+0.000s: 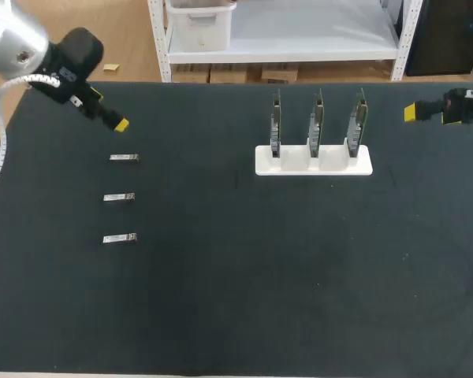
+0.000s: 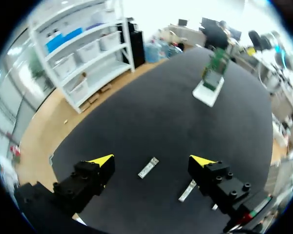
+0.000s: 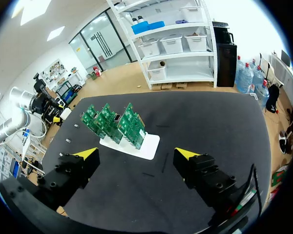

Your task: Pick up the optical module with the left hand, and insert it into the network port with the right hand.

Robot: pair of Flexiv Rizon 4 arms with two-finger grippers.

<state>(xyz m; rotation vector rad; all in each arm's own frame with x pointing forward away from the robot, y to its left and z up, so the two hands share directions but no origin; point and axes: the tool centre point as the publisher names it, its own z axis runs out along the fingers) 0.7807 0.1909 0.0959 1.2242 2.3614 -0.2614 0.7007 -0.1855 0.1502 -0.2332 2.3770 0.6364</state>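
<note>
The left hand (image 2: 151,160) hangs over the dark tabletop (image 1: 236,299), its yellow-tipped fingers spread wide and holding nothing. One optical module (image 2: 148,167) lies flat right below the gap between those fingers. A second module (image 2: 187,191) lies just beside one finger, and a third module (image 1: 119,238) sits further along the same row. Well ahead of this hand, three green boards (image 1: 315,126) stand upright in a white stand (image 1: 314,161); their ports are too small to make out. The right hand (image 3: 136,154) hovers beyond the stand's far side, spread wide and empty, with the boards ahead of it.
</note>
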